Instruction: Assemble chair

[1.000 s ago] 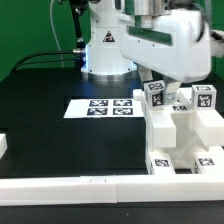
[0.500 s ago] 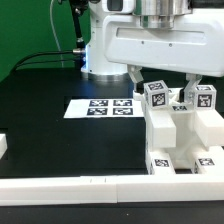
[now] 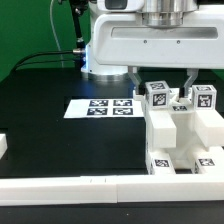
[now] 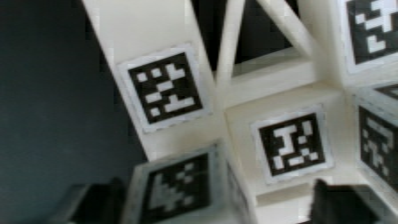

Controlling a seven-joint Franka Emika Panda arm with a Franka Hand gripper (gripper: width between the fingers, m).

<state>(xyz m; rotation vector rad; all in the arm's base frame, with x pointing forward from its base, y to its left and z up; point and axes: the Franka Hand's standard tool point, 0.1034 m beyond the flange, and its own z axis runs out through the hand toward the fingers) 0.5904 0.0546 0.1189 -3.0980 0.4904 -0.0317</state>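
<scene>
The chair (image 3: pixel 176 130) is a partly joined cluster of chunky white pieces with marker tags, standing at the exterior view's right. Two tagged upright pieces (image 3: pixel 156 94) rise from its top. My gripper (image 3: pixel 162 76) hangs right above them, open, with one finger on each side of the left upright and nothing held. In the wrist view the tagged white pieces (image 4: pixel 169 88) fill the picture. The gripper (image 4: pixel 219 200) stands wide there, its dark fingers (image 4: pixel 98 198) apart from the tagged piece (image 4: pixel 182 186) between them.
The marker board (image 3: pixel 100 107) lies on the black table in the middle. A long white rail (image 3: pixel 60 186) runs along the front edge. A small white piece (image 3: pixel 3 147) sits at the exterior view's left edge. The robot base (image 3: pixel 100 55) stands behind.
The hand has turned in place over the chair's uprights. The chair pieces have not moved.
</scene>
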